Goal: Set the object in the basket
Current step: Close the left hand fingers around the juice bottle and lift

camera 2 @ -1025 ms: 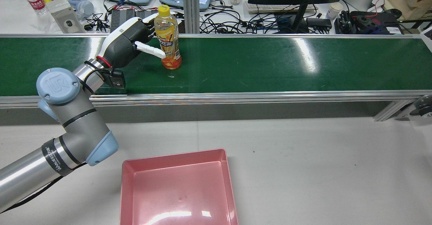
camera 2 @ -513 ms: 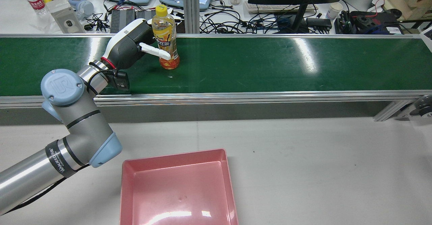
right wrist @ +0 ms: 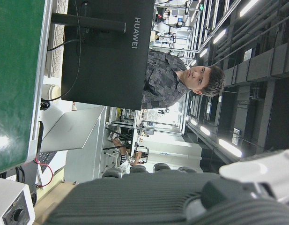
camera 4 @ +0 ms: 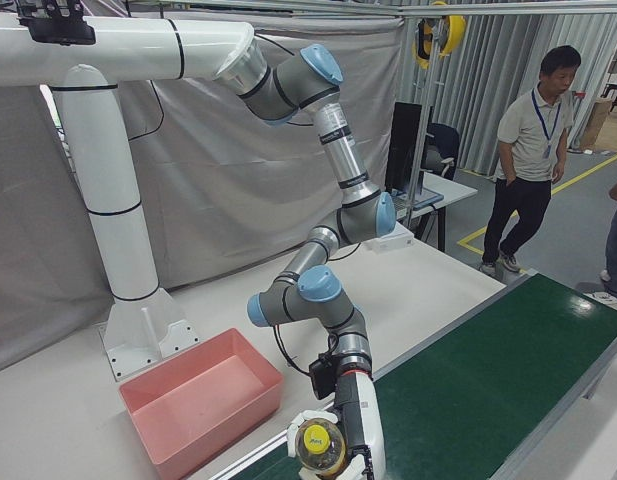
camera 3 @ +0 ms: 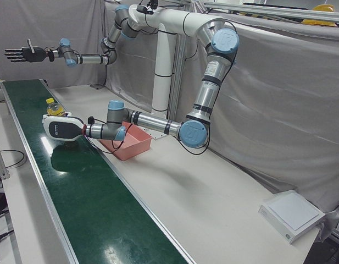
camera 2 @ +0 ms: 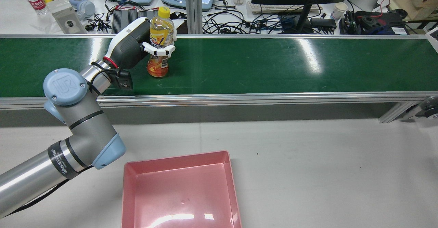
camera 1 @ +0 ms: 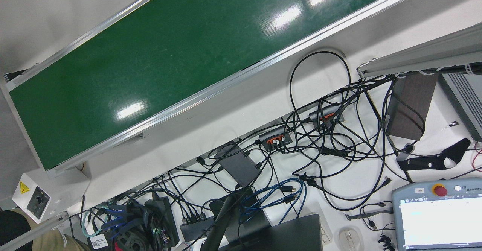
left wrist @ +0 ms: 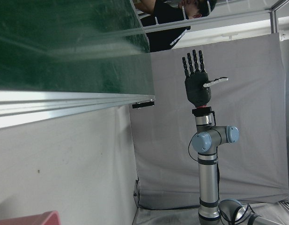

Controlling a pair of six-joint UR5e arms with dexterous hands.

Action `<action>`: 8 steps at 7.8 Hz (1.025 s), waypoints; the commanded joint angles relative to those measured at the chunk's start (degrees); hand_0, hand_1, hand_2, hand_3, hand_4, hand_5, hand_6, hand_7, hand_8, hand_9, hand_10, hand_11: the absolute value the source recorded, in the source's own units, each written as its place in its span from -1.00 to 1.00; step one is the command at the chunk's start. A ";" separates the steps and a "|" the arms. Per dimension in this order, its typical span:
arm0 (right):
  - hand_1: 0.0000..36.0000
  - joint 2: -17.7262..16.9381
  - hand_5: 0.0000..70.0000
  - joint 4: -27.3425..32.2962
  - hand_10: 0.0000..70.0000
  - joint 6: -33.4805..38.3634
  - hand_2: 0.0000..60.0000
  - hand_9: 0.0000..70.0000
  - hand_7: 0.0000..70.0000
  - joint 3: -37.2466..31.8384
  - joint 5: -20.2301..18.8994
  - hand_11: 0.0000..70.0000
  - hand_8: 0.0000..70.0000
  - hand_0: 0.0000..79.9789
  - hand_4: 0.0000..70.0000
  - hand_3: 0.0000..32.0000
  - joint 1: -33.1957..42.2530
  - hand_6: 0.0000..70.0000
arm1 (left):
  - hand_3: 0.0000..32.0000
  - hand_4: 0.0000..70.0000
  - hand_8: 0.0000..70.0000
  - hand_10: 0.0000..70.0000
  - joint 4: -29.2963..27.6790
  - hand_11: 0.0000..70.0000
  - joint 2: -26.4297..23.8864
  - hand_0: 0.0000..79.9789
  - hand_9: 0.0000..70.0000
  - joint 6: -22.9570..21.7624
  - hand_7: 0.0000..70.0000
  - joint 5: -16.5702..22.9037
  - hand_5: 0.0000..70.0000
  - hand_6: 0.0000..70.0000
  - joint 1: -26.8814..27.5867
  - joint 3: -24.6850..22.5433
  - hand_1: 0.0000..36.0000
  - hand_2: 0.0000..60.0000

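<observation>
One hand, the left hand (camera 2: 131,47), wraps white fingers (camera 2: 160,51) around the bottle (camera 2: 159,43) above the green belt (camera 2: 273,64). Right hand (left wrist: 197,82): fingers spread. Pink basket (camera 2: 130,187) stands apart.

The green conveyor belt (camera 2: 273,64) is unoccupied along its whole length to the right of the bottle (camera 2: 159,43), which is enclosed by the left robot hand (camera 2: 137,45) near the belt's left end. The grey worktop (camera 2: 325,173) between the belt's near rail and the pink basket (camera 2: 179,193) is unobstructed. The basket interior is unoccupied. The right robot hand (camera 3: 21,54) is held high beyond the belt's far end.
</observation>
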 commanded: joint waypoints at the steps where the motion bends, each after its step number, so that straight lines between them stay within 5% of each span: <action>1: -1.00 0.02 -1.00 0.00 -1.00 0.00 -1.00 -1.00 -1.00 -0.01 0.00 -1.00 -1.00 -1.00 -1.00 -1.00 0.01 -1.00 | -1.00 0.97 1.00 1.00 2.77 1.00 0.59 0.25 1.00 -0.48 1.00 0.58 1.00 0.82 -0.04 -4.02 0.99 1.00; 6: -1.00 -0.06 -1.00 0.00 -1.00 0.00 -1.00 -1.00 -1.00 0.00 0.00 -1.00 -1.00 -1.00 -1.00 -1.00 -0.07 -1.00 | -1.00 0.61 1.00 1.00 16.82 1.00 9.72 0.30 1.00 -0.13 1.00 0.76 1.00 0.65 4.50 -26.15 0.95 1.00; 8: -1.00 0.02 -1.00 0.00 -1.00 0.00 -1.00 -1.00 -1.00 0.08 0.00 -1.00 -1.00 -1.00 -1.00 -1.00 0.01 -1.00 | -1.00 0.48 1.00 1.00 16.94 1.00 10.08 0.28 1.00 1.79 1.00 0.67 1.00 0.56 8.89 -28.38 0.82 1.00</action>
